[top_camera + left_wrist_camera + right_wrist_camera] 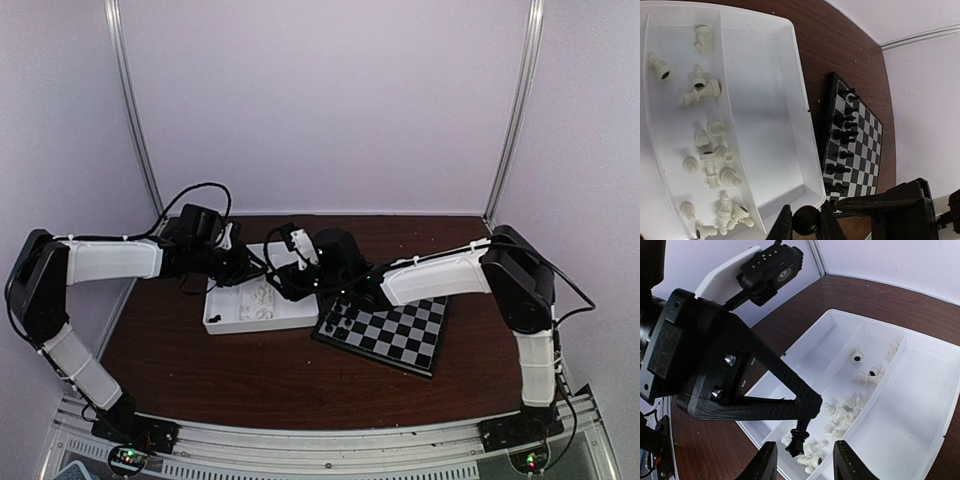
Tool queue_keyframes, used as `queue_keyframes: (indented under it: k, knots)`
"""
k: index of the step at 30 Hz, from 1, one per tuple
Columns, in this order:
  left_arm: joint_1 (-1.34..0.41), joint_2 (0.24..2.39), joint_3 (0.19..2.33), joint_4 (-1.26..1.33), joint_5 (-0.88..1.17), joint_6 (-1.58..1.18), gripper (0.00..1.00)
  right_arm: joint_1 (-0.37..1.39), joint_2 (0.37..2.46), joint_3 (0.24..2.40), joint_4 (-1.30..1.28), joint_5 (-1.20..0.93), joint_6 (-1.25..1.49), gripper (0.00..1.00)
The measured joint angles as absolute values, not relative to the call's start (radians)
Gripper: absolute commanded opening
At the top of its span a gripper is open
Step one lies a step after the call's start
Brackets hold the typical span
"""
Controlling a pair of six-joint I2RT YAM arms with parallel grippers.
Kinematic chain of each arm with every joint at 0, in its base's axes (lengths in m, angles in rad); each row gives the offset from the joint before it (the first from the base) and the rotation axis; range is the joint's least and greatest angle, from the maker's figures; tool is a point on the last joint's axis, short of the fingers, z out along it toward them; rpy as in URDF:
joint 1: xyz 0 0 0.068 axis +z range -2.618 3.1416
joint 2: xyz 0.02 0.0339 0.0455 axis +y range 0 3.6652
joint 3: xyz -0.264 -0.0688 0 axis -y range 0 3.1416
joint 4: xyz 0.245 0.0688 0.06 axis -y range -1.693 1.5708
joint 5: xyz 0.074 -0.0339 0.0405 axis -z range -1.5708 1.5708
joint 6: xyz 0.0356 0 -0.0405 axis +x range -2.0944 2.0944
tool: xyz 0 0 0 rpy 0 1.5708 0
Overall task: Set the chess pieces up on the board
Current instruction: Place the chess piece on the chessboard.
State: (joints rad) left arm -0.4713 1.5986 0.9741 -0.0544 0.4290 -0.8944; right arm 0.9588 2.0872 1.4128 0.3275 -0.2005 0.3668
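Your left gripper (pixel 805 227) grips a black piece (pixel 796 439), right gripper (pixel 807 461) spread empty: clear the tray (pixel 801 102), set it upright on the board (pixel 866 142).

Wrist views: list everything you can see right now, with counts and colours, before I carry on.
table: one, brown
board: one, black and grey, on the table
tray: one, white, divided, beside the board
white chess pieces: about fifteen, white, loose in one tray compartment
black chess pieces: roughly ten, black, on the board's rows nearest the tray
held piece: one, black, clamped above the tray
left gripper: shut on the held piece
right gripper: open, empty
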Motion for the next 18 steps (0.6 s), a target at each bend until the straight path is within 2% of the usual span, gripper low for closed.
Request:
queue_keyframes:
  k: [8,13,18]
  knots:
    - [-0.471,1.599,0.969,-0.020,0.450,-0.919,0.16,0.967,2.112,1.439,0.333,-0.201,0.360,0.36]
    - [-0.471,1.599,0.968,-0.008,0.453,-0.926,0.15,0.969,2.128,1.452,0.332,-0.201,0.352,0.24]
    - [-0.471,1.599,0.961,0.001,0.454,-0.928,0.15,0.969,2.129,1.452,0.331,-0.201,0.347,0.26]
